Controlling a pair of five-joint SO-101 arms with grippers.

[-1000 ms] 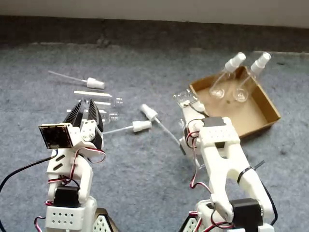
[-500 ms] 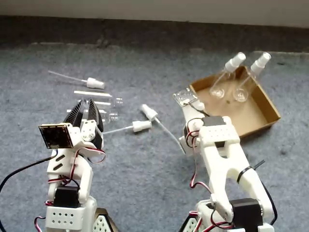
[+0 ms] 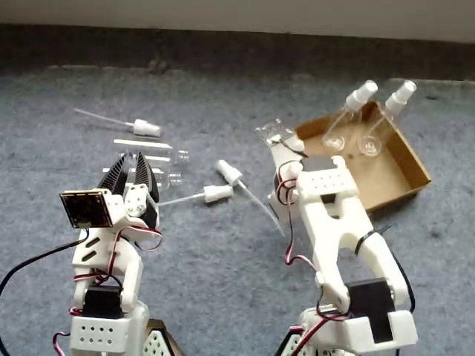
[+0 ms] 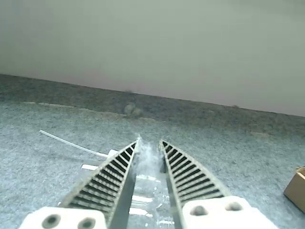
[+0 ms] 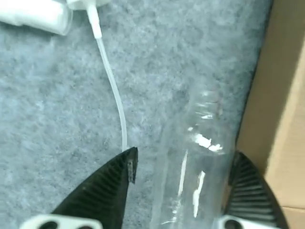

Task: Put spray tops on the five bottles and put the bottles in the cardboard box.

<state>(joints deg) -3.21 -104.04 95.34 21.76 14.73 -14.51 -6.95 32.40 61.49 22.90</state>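
My right gripper (image 3: 286, 152) is open around a clear capless bottle (image 3: 271, 133), just off the near left corner of the cardboard box (image 3: 404, 174). The right wrist view has the bottle (image 5: 193, 162) between the black fingers (image 5: 112, 186), with the box wall (image 5: 281, 119) beside it. Two bottles with spray tops (image 3: 349, 115) (image 3: 386, 115) lean in the box. My left gripper (image 3: 132, 159) stands open over two clear bottles (image 3: 167, 157) lying on the carpet; one of them (image 4: 148, 162) shows through the gap. Two loose spray tops (image 3: 145, 127) (image 3: 228, 172) (image 3: 217, 193) lie between the arms, and a third beyond the left gripper.
Grey carpet covers the table, and a dark strip and a pale wall (image 4: 152, 47) run along the far side. A spray top (image 5: 43, 14) with its thin tube (image 5: 112, 90) lies close beside the right gripper.
The right arm has stretched forward and opened its gripper around the clear bottle, by the box's left corner. The left arm has kept still.
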